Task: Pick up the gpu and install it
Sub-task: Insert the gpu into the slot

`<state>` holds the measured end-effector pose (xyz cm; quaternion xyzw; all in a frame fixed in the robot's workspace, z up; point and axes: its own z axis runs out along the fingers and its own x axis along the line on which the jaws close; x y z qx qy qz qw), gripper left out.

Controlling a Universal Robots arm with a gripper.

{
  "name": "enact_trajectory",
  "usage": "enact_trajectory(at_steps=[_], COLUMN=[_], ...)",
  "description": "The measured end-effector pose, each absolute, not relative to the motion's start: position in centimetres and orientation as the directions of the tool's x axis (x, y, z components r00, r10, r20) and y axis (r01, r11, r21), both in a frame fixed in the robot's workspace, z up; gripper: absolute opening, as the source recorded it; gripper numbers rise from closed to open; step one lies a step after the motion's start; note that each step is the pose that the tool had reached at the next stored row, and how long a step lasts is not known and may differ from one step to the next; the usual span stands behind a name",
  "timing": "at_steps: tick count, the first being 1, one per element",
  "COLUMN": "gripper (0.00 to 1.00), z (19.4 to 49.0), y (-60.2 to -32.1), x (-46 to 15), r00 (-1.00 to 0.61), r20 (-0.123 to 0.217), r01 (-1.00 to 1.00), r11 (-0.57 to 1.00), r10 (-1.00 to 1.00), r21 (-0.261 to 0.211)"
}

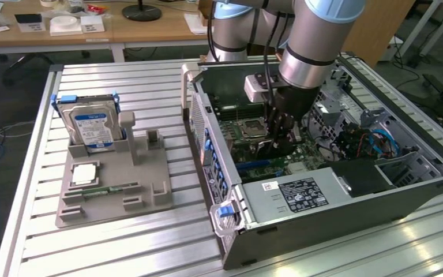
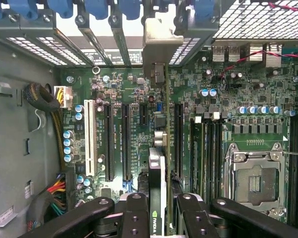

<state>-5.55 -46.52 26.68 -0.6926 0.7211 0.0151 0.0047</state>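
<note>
Pinching the thin, flat gpu (image 2: 157, 168), a dark card with a metal end bracket, the black two-fingered tool (image 2: 160, 199) grips it on edge between its fingers (image 2: 136, 215) inside the open grey computer case (image 1: 345, 199). The card stands over the green motherboard (image 2: 114, 84), bracket towards the slotted rear wall; whether it touches a slot cannot be told. Three long black expansion slots (image 2: 109, 141) and one white slot (image 2: 89, 136) run alongside, and one square metal processor socket (image 2: 253, 173) sits near. At the exterior view's left, one blue-labelled silver hard drive (image 1: 90, 124) and one small green memory stick (image 1: 108, 189) rest in a grey holder (image 1: 121, 202) on the slatted aluminium table (image 1: 129, 254).
</note>
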Motion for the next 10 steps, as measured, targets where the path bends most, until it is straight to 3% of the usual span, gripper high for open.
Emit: enact_trajectory(at_steps=[10], gripper=[0.26], z=[26.66], y=[-46.49], x=[-6.0], r00=[-0.04], r20=[-0.028], r01=[-0.999], r11=[0.04], r10=[-0.999], r21=[0.015])
